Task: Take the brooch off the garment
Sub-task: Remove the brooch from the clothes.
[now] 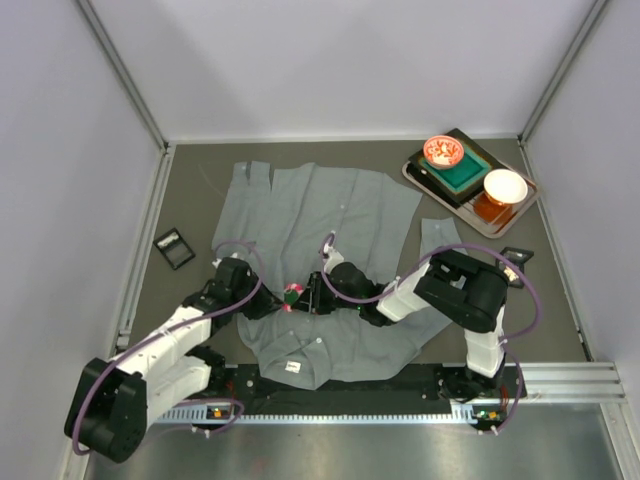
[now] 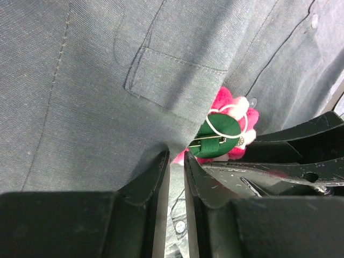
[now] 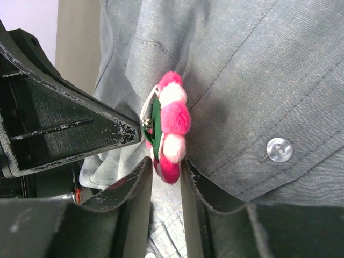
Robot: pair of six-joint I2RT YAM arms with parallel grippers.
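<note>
Top external shows pale walls point(image 1: 60, 150), dark table point(image 1: 200, 195); left gripper point(image 2: 176, 156) pinches garment point(image 1: 330, 210), right gripper point(image 3: 165, 164) nips brooch point(image 3: 172, 121).

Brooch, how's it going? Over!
Left fingers pinch shirt beside brooch. Right fingers straddle brooch's edge, grip unclear. Brooch not off yet. Nothing blocking.

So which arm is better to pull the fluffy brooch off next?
Right, probably. The right end effector has the lower edge of the brooch between its fingers, while the left end effector seems only to pinch the shirt beside it.
</note>
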